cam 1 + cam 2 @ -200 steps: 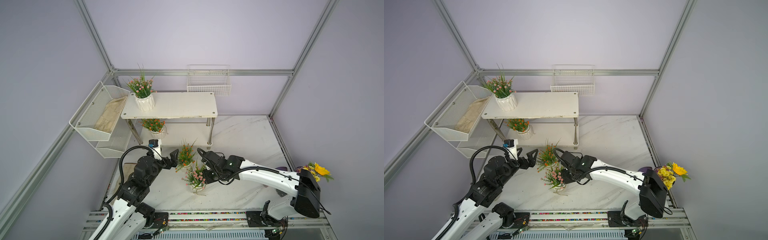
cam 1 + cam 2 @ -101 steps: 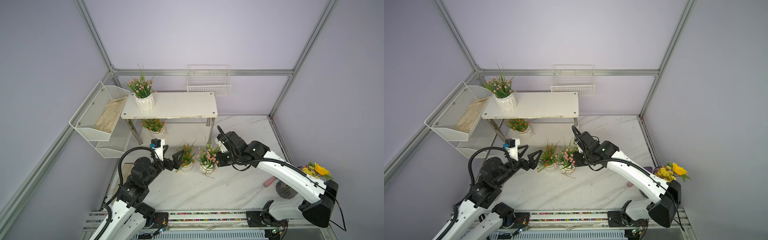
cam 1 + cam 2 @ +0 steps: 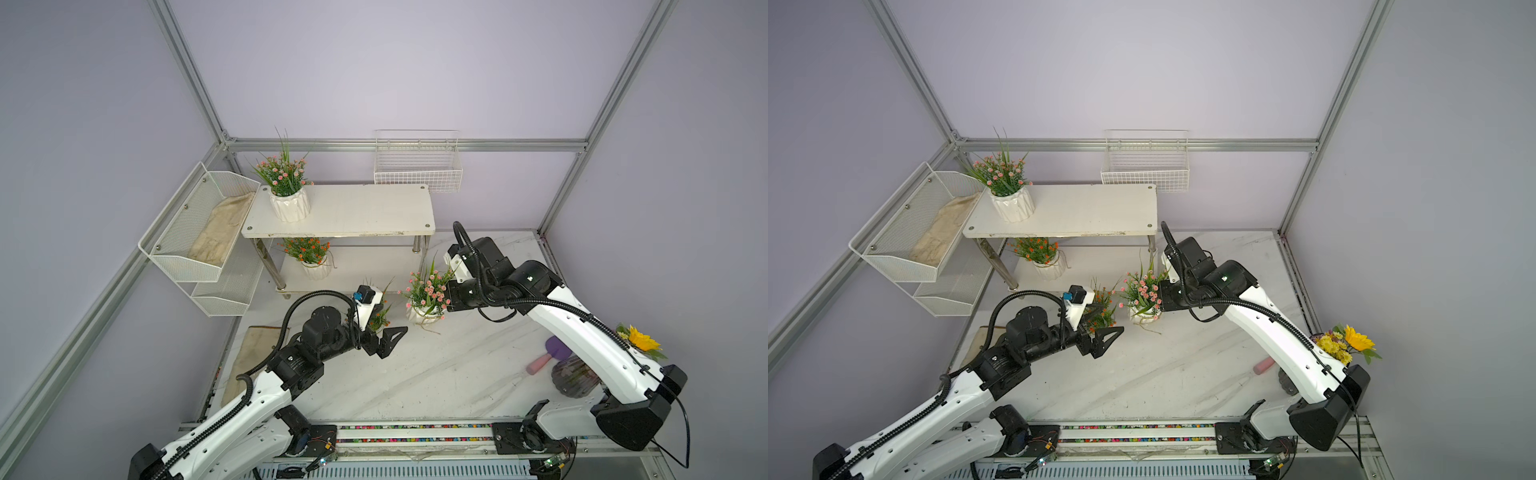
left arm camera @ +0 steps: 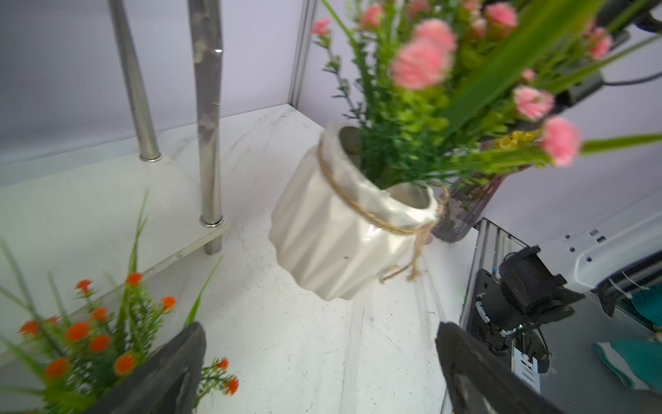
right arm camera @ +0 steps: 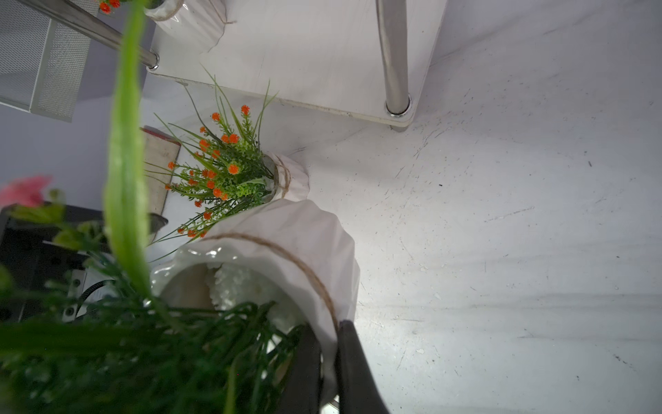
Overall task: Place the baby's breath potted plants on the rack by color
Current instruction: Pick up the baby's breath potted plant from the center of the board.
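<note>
right gripper (image 5: 326,328) is pinching the pot rim of the pink plant (image 5: 293,229); left gripper (image 4: 318,333) is hovering spread beside the orange plant (image 4: 77,331).

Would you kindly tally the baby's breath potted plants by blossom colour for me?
Pink: 2 (top-shelf plant, held plant in right gripper)
Orange: 2 (lower-shelf plant, tabletop plant)
Total: 4

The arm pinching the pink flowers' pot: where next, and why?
Probably raise the pink-flowered plant in its white ribbed pot toward the white rack's top board: the right gripper is shut on its rim, and the other pink-flowered plant already stands there.
</note>
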Action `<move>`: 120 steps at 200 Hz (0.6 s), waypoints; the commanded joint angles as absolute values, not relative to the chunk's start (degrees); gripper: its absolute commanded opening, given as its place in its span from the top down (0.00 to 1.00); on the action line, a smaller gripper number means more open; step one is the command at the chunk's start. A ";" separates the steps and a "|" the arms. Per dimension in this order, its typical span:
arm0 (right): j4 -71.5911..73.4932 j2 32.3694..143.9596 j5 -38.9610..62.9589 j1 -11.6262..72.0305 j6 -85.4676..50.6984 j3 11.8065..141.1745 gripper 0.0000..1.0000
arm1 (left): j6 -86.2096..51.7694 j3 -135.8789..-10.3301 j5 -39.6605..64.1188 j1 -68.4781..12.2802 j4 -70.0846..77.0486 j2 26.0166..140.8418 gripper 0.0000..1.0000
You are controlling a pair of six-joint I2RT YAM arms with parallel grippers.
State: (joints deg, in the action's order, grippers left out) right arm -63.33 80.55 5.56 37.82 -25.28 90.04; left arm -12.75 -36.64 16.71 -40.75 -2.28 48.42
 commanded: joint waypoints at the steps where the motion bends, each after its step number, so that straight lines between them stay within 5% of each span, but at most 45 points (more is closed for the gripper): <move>1: -63.54 81.24 6.95 37.35 -23.69 92.77 0.93 | -7.80 -36.21 16.20 -43.53 4.51 49.83 0.00; 120: -64.25 81.83 11.25 37.09 -22.80 93.18 0.94 | 1.10 -39.75 9.51 -50.07 23.11 66.57 0.00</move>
State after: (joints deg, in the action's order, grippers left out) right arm -67.20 82.56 7.64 36.86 -23.24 91.81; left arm -0.82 -36.75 9.17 -49.34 18.26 63.92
